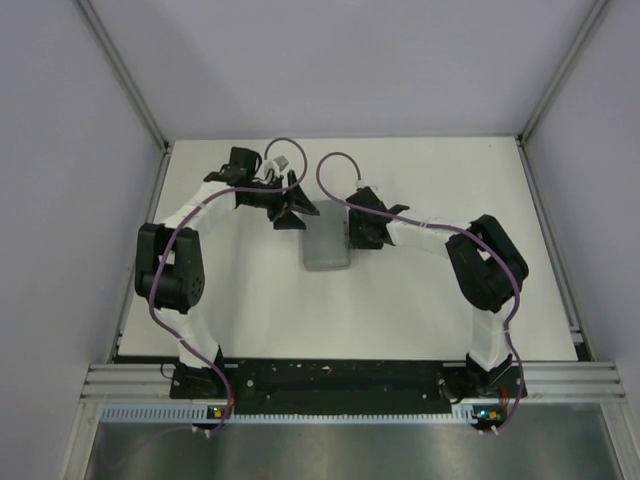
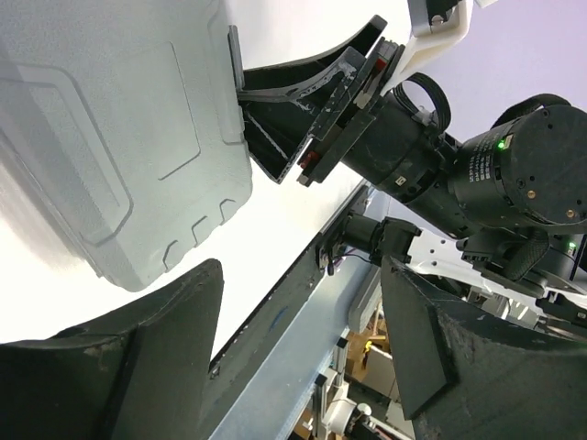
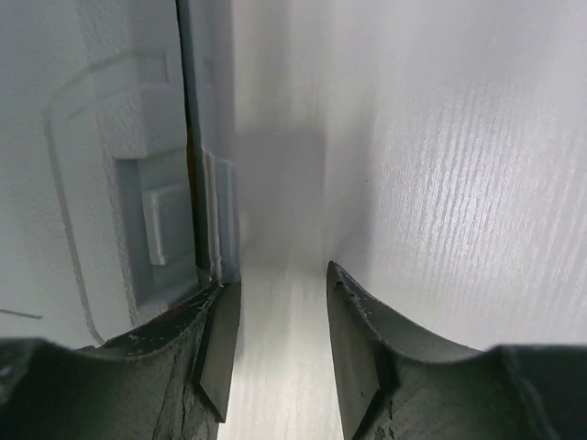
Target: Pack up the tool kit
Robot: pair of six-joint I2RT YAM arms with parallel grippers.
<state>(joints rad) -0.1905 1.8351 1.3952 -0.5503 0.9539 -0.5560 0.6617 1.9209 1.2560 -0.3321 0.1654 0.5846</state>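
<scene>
- When seen from above, lies flat near the middle of the table point(image 1: 430, 200): grey case point(image 1: 325, 250), lid down, no loose tools in sight around it.
- Shows, in the right wrist view, a dark seam point(image 3: 191, 137) between lid and base beside the latch point(image 3: 165, 229); cannot tell whether snapped fully home.
- Right gripper point(image 1: 352, 232) at the case's right edge: jaws partly spread, only bare table between them, one finger tight against the case's side, possibly touching.
- Left gripper point(image 1: 298, 215) at the far-left corner of the case: jaws spread wide, pinching nothing, the case just beside one finger rather than between the two.
- Probable trouble: a push from the right alone could slide or spin the light case across the smooth table instead of seating the latch.
- Also possible: a lid left unlatched, springing up once pressure goes, or a finger snagging the seam and prying it apart.
- Left arm: up from the near-left base, elbow out to the left, forearm angled in and far, wrist rolled over.
- Right arm: elbow out to the right, forearm running leftward, low over the table.
</scene>
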